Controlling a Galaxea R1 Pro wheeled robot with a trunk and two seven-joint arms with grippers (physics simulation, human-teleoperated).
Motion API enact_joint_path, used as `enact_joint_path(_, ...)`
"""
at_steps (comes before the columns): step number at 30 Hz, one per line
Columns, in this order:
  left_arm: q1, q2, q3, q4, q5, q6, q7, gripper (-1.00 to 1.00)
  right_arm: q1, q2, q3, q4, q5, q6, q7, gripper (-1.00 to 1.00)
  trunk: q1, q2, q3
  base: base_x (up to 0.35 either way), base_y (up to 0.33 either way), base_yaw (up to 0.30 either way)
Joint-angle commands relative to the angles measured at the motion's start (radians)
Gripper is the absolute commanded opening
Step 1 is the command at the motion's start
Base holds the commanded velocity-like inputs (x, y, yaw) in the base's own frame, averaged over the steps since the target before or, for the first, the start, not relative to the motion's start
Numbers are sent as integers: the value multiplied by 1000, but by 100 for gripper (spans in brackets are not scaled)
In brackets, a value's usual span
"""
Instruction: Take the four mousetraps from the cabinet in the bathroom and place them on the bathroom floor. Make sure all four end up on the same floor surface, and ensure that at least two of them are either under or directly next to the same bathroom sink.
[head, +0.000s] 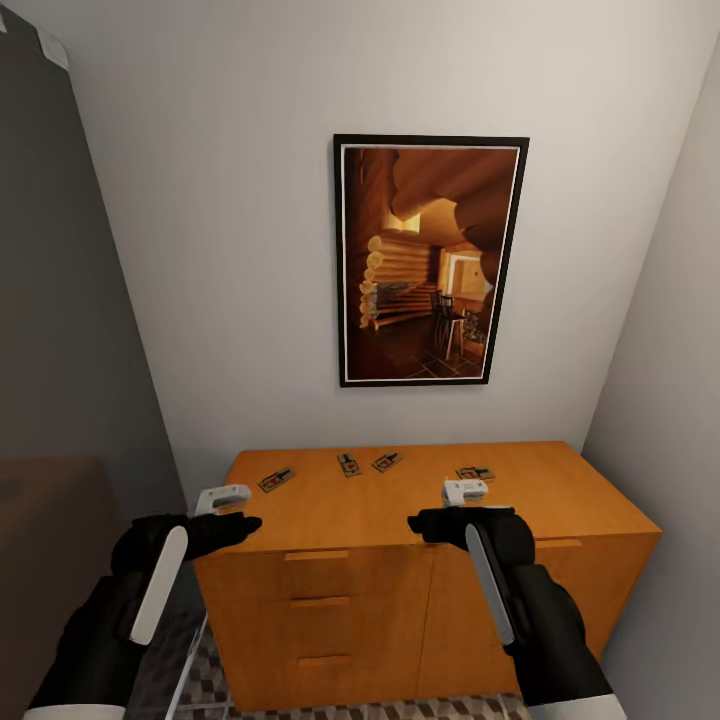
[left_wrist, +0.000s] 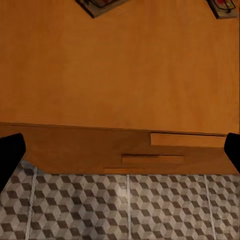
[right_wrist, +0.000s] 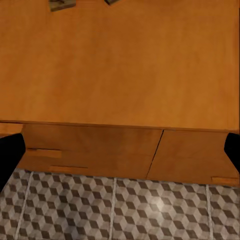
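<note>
Jaws of both grippers spread; four mousetraps on cabinet, details blurred.

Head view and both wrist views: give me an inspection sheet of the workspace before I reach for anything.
Surface: wide orange-brown wooden cabinet, flat top, drawer fronts with slim bar handles.
Job's things: four small flat tan-brown mousetraps, all on the cabinet top toward the wall, at and.
Clutter: nothing seen.
Grippers: left gripper and right gripper both open and empty, held over the front of the cabinet top.
Cables: nothing seen.
Surroundings: cube-patterned tiled floor below the drawers; dark-framed picture of a log interior on the white wall; dark panel to the left.
</note>
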Motion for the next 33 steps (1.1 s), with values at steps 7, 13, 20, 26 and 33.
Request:
enact_joint_path(7,-79,0,1,38,8,4,5,100,-63,2,-28,16,1,4,1,100,0,-1,-1,0,0,0)
enact_joint_path(13,-156,0,1,102,9,4,5,100,-131,2,-43,73,1,4,1,100,0,-1,-1,0,0,0)
enact_joint_path(20,-255,-1,0,217,9,4,5,100,-225,1,-70,194,1,4,1,100,0,-1,-1,0,0,0)
enact_joint_path(26,-367,-3,-1,382,9,2,6,100,-333,1,-105,356,0,4,1,100,0,-1,-1,0,0,0)
enact_joint_path(33,-505,-10,-2,592,8,-3,8,100,-447,0,-133,529,-1,4,2,100,0,-1,-1,0,0,0)
